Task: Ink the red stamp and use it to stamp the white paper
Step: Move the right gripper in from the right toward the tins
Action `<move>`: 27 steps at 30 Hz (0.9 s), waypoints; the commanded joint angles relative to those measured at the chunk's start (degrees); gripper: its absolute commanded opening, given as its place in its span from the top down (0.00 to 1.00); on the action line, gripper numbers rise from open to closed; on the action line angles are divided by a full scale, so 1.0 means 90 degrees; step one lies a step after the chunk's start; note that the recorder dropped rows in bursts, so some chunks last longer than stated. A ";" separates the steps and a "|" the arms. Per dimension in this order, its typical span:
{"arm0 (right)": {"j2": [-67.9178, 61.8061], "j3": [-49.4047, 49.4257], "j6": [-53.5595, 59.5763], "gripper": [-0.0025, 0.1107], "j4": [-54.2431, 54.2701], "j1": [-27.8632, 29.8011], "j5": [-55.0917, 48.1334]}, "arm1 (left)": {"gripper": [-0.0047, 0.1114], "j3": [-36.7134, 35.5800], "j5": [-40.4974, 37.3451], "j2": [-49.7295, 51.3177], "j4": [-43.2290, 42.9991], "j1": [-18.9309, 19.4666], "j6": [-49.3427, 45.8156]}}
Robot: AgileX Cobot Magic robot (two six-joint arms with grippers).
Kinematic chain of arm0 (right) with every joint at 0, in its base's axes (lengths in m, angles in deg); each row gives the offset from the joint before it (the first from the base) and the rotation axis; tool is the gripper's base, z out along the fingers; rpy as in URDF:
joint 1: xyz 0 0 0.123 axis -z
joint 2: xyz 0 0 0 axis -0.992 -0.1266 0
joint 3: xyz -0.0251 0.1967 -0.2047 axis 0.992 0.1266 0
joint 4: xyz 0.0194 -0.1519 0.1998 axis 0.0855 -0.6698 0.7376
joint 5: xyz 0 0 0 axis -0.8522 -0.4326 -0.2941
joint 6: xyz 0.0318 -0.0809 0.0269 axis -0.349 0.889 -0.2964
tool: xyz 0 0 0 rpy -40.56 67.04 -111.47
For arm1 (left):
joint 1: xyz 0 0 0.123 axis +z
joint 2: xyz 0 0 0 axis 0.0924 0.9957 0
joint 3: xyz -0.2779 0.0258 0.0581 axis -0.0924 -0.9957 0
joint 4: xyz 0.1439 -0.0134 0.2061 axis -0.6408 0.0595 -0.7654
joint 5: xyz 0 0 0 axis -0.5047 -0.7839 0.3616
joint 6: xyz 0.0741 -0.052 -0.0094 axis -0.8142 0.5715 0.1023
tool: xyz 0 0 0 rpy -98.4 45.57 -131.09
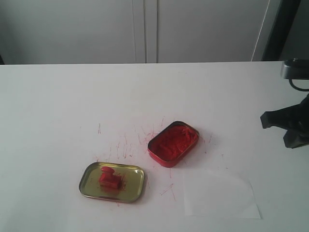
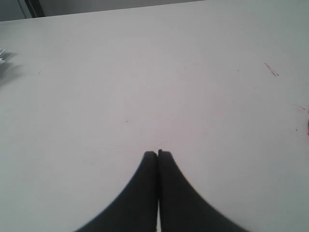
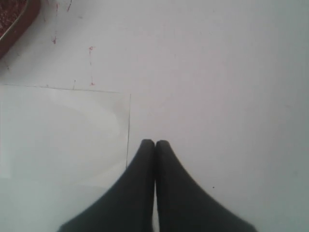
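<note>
While red stamp (image 1: 110, 179) sits in gold lid (image 1: 87, 187) (near ink tin (image 1: 161, 158)), left gripper (image 2: 158, 153) and right gripper (image 3: 154, 143) closed, empty

The red stamp (image 1: 110, 179) sits inside the gold lid (image 1: 131, 182); the white paper (image 1: 219, 195) lies flat nearby.

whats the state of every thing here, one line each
lid: off, face up, red-smudged
ink tin: open, uncovered
stamp: sitting in the lid, not held
paper: lying flat, no imprint visible
left gripper: shut, empty
right gripper: shut, empty
</note>
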 commanded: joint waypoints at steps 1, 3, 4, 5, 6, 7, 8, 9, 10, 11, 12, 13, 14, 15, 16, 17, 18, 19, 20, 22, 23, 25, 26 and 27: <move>-0.0168 -0.0286 -0.0028 0.98 0.0004 -0.0186 -0.0211 | 0.96 -0.0012 0.0006 -0.0002 0.0036 -0.0017 0.0025; -0.0251 -0.0421 -0.0028 0.98 0.0013 -0.0344 -0.0289 | 0.96 -0.0012 0.0006 -0.0002 0.0036 -0.0017 0.0025; -0.0381 -0.0561 -0.0094 0.98 0.0027 -0.0522 -0.0372 | 0.96 -0.0012 0.0006 -0.0002 0.0036 -0.0017 0.0025; -0.0448 -0.0610 -0.0149 0.98 0.0027 -0.0590 -0.0385 | 0.96 -0.0012 0.0006 -0.0002 0.0036 -0.0017 0.0025; -0.0589 -0.0750 -0.0211 0.98 0.0027 -0.0780 -0.0453 | 0.96 -0.0012 0.0006 -0.0002 0.0036 -0.0017 0.0025; -0.0659 -0.0821 -0.0222 0.98 0.0027 -0.0859 -0.0505 | 0.96 -0.0012 0.0006 -0.0002 0.0036 -0.0017 0.0025; -0.0800 -0.0972 -0.0256 0.98 0.0027 -0.1076 -0.0617 | 0.96 -0.0012 0.0006 -0.0002 0.0036 -0.0017 0.0025; -0.0851 -0.1019 -0.0267 0.98 0.0027 -0.1182 -0.0662 | 0.96 -0.0012 0.0006 -0.0002 0.0036 -0.0017 0.0025; -0.0973 -0.1168 -0.0326 0.98 0.0027 -0.1401 -0.0720 | 0.96 -0.0012 0.0006 -0.0002 0.0036 -0.0017 0.0025; -0.1028 -0.1219 -0.0362 0.98 0.0027 -0.1510 -0.0720 | 0.96 -0.0012 0.0006 -0.0002 0.0036 -0.0017 0.0025; -0.1109 -0.1319 -0.0387 0.98 0.0027 -0.1702 -0.0720 | 0.96 -0.0012 0.0006 -0.0002 0.0036 -0.0017 0.0025; -0.1213 -0.1470 -0.0403 0.98 0.0027 -0.1895 -0.0735 | 0.96 -0.0012 0.0006 -0.0002 0.0036 -0.0017 0.0025; -0.1271 -0.1548 -0.0416 0.98 0.0027 -0.2000 -0.0770 | 0.96 -0.0012 0.0006 -0.0002 0.0036 -0.0017 0.0025; -0.1401 -0.1677 -0.0480 0.98 0.0027 -0.2194 -0.0797 | 0.96 -0.0012 0.0006 -0.0002 0.0036 -0.0017 0.0025; -0.1476 -0.1752 -0.0526 0.98 0.0027 -0.2297 -0.0827 | 0.96 -0.0012 0.0006 -0.0002 0.0036 -0.0017 0.0025; -0.1611 -0.1874 -0.0552 0.98 0.0027 -0.2502 -0.0839 | 0.96 -0.0012 0.0006 -0.0002 0.0036 -0.0017 0.0025; -0.1709 -0.1960 -0.0567 0.98 0.0027 -0.2627 -0.0854 | 0.96 -0.0012 0.0006 -0.0002 0.0036 -0.0017 0.0025; -0.1837 -0.2096 -0.0567 0.98 0.0027 -0.2794 -0.0935 | 0.96 -0.0012 0.0006 -0.0002 0.0036 -0.0017 0.0025; -0.1919 -0.2167 -0.0567 0.98 0.0027 -0.2877 -0.0941 | 0.96 -0.0012 0.0006 -0.0002 0.0036 -0.0017 0.0025; -0.2066 -0.2293 -0.0567 0.98 0.0027 -0.3087 -0.0957 | 0.96 -0.0012 0.0006 -0.0002 0.0036 -0.0017 0.0025; -0.2130 -0.2363 -0.0567 0.98 0.0027 -0.3195 -0.0945 | 0.96 -0.0012 0.0006 -0.0002 0.0036 -0.0017 0.0025; -0.2269 -0.2504 -0.0567 0.98 0.0027 -0.3391 -0.0945 | 0.96 -0.0012 0.0006 -0.0002 0.0036 -0.0017 0.0025; -0.2330 -0.2589 -0.0567 0.98 0.0027 -0.3467 -0.0945 | 0.96 -0.0012 0.0006 -0.0002 0.0036 -0.0017 0.0025; -0.2403 -0.2676 -0.0567 0.98 0.0027 -0.3564 -0.0957 | 0.96 -0.0012 0.0006 -0.0002 0.0036 -0.0017 0.0025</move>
